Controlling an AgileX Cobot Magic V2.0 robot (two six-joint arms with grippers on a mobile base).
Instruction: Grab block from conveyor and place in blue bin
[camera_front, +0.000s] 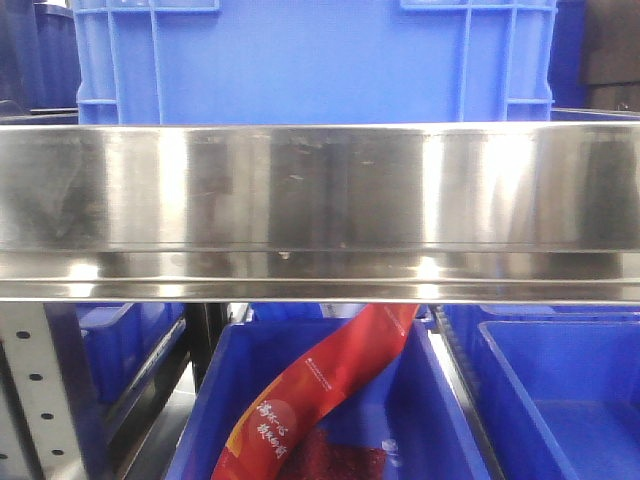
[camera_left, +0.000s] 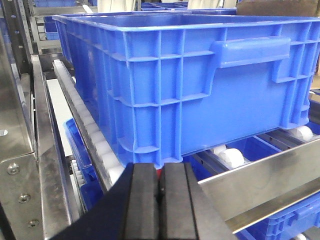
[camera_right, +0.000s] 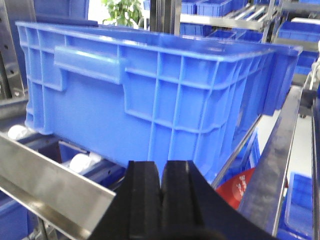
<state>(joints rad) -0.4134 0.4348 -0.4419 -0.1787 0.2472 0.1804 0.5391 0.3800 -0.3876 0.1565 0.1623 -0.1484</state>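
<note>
Large ribbed blue plastic bin (camera_left: 200, 85) with moulded handle, filling the upper frame in both wrist views, resting on white rollers (camera_left: 230, 156) behind a polished steel rail (camera_front: 320, 210). No block or conveyor belt anywhere in view. Lower centre of the front view: another blue bin (camera_front: 440, 420) holding a red packet (camera_front: 310, 400) printed with white Chinese characters, too small to read. Left gripper (camera_left: 160, 200) pressed closed, black pads touching, empty. Right gripper (camera_right: 161, 200) likewise closed, empty.
</note>
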